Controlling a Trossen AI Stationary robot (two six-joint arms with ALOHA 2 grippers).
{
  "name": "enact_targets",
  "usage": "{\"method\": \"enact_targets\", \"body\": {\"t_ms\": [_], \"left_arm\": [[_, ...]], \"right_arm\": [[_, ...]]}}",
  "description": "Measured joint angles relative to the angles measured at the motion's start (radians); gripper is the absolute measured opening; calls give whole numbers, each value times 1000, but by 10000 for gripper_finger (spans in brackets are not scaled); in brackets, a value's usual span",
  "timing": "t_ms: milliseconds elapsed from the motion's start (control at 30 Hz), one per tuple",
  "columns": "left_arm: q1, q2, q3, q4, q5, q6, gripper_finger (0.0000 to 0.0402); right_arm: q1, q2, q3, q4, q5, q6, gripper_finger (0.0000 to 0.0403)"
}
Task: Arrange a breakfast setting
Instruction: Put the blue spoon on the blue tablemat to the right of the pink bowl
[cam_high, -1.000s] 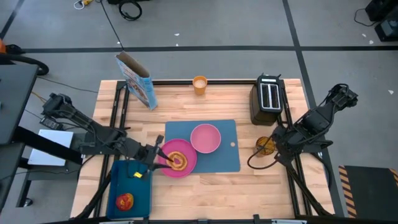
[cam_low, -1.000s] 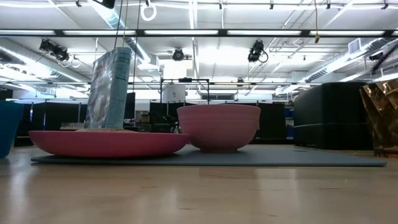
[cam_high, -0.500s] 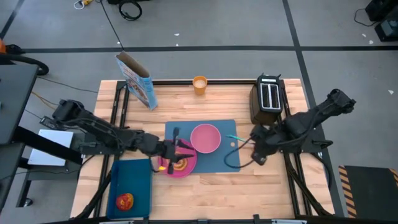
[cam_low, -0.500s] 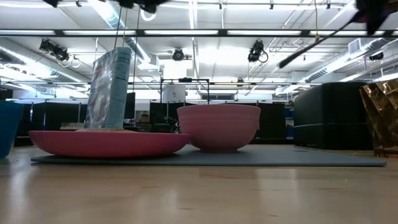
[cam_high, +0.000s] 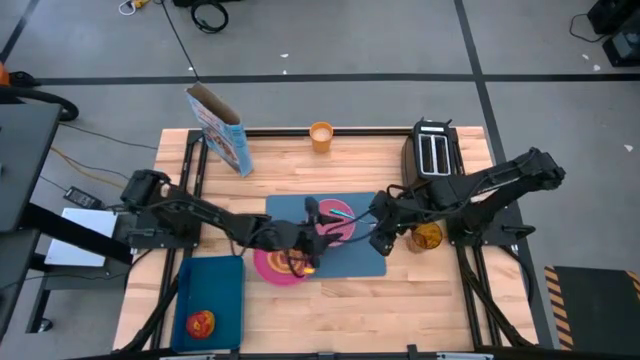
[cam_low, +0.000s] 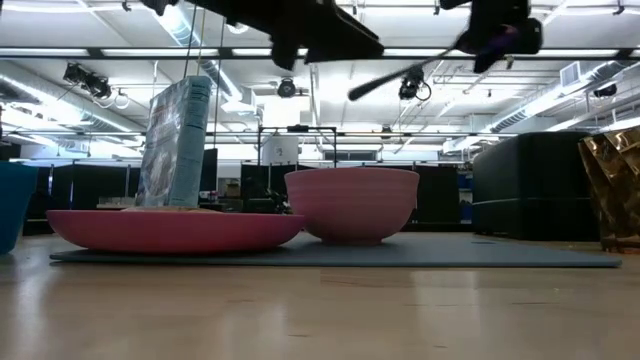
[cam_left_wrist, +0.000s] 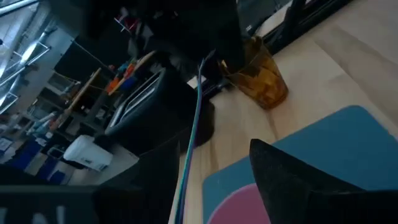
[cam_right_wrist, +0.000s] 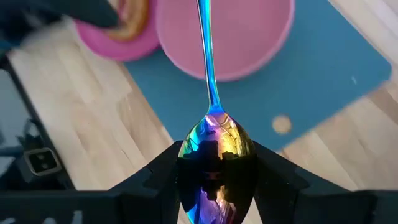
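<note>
Right hand (cam_right_wrist: 214, 163) clamps iridescent blue-purple metal spoon (cam_right_wrist: 210, 106) by its bowl over pink bowl (cam_high: 338, 222); left hand (cam_high: 312, 212), fingers apart, should take the handle squarely before release.

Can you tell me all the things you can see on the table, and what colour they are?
placemat: 1, blue, middle of the table
plate: 1, pink, left end of the placemat
bagel: 1, brown, on the plate
bowl: 1, pink, on the placemat beside the plate
spoon: 1, shiny blue-purple, held in the air above the bowl
cup: 1, orange, back edge of the table
cereal box: 1, blue, standing at the back left
toaster: 1, black, back right
amber glass: 1, amber, right of the placemat
tray: 1, dark blue, front left
apple: 1, red, in the tray
left gripper: above the bowl
right gripper: shut on the spoon's bowl end
</note>
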Motion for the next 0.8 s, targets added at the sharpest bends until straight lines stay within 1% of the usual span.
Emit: {"method": "enact_targets", "body": {"t_ms": [100,233,433,667,800], "left_arm": [[23,40,43,-2,-27,2,190],[42,71,99,3,-34,38,176],[61,148,173,-1,-31,124,171],[63,165,193,-3,-33,137,170],[70,165,193,-7,-37,138,150]], "right_arm": [[-13,2,0,23,-7,-18,165],[-34,12,0,22,-5,-25,165],[-64,22,0,65,-2,-45,165],[-89,26,0,72,21,-47,165],[-94,26,0,71,24,-47,165]]}}
